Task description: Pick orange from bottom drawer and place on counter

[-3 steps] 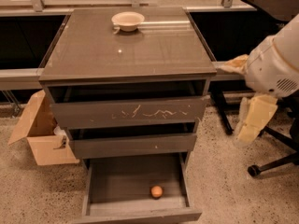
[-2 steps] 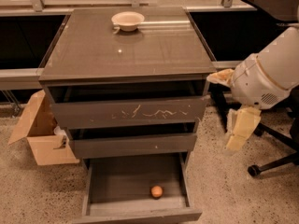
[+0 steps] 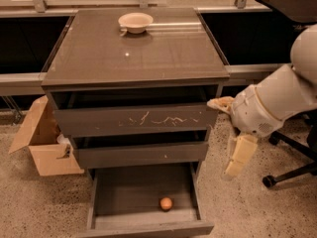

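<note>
Orange [image 3: 166, 203] rests in the open bottom drawer [image 3: 126, 195] at 6 o'clock; gripper [image 3: 220, 139], at 3 o'clock beside the cabinet [image 3: 99, 155], spread wide, holding nothing; counter [image 3: 163, 58] at 12 o'clock.

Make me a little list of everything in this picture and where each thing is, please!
orange: lying in the open drawer, near its front
bottom drawer: pulled out, with only the orange inside
counter: shiny top of the cabinet
bowl: on the counter, at the back
gripper: to the right of the cabinet, beside the middle drawer, higher than the orange and apart from it
cardboard box: on the floor, left of the cabinet
</note>
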